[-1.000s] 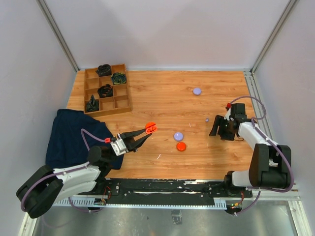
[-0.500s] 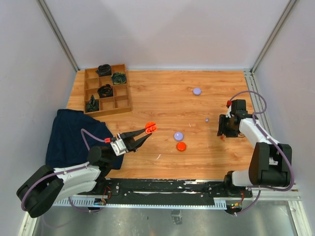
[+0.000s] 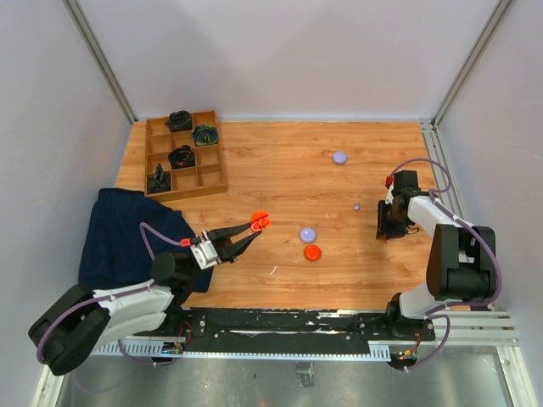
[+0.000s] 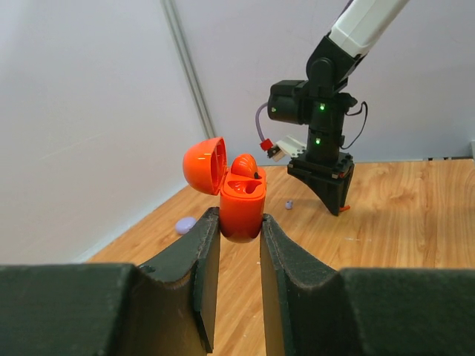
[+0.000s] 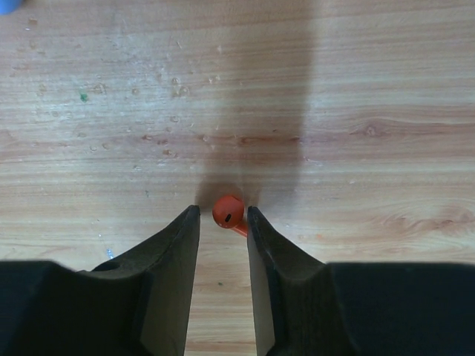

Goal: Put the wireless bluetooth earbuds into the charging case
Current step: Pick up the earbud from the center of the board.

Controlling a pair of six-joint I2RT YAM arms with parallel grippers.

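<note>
My left gripper is shut on the orange-red charging case and holds it above the table with its lid flipped open. An orange-red piece sits in one of its wells. From above, the case hangs left of the table's middle. My right gripper points straight down at the table on the right side. An orange-red earbud lies on the wood between its fingertips, close against the right finger, with a gap to the left one. A lavender earbud lies a little to the left of that gripper.
One lavender disc and an orange-red disc lie mid-table, and another lavender disc lies farther back. A wooden compartment tray with black coiled bundles stands at the back left. A dark blue cloth covers the left edge.
My right gripper has shifted slightly right, turned to point straight down, and its jaws have narrowed around the orange-red earbud. The left arm and the case have not moved.
</note>
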